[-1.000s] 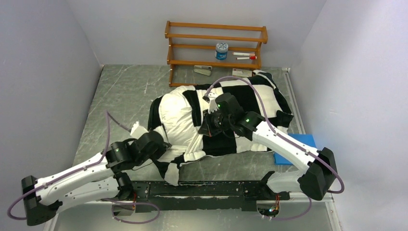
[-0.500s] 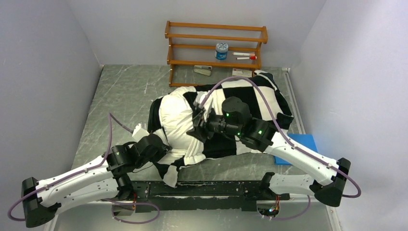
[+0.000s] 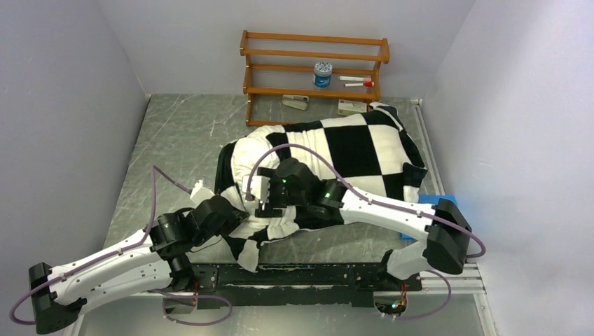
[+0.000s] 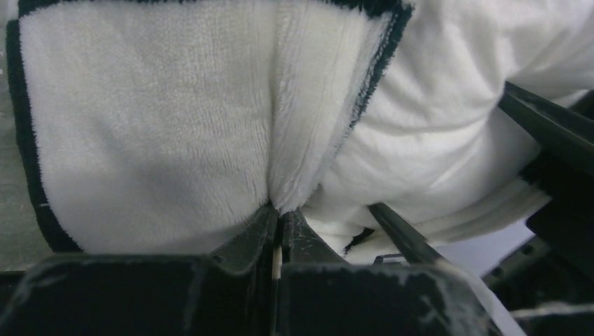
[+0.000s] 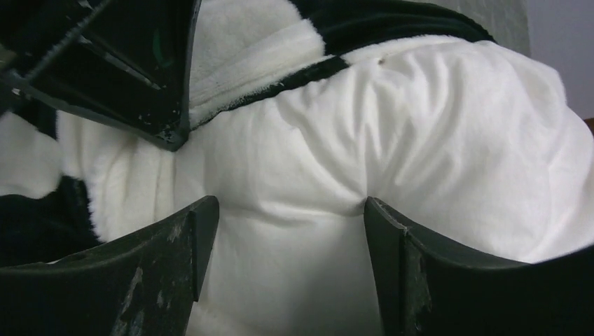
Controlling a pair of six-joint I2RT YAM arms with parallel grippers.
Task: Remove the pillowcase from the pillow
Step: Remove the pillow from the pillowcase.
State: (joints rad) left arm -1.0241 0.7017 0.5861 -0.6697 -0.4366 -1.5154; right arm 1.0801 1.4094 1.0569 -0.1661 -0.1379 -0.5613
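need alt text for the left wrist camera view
The left gripper is shut on a fold of the fleecy white, black-edged pillowcase. The smooth white pillow bulges just right of the fold.

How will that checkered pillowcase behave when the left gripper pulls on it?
Probably floppy: the pillowcase folds and bunches where the left gripper pinches it. Its plush pile likely grips well. It may drag on the plump pillow it partly covers.
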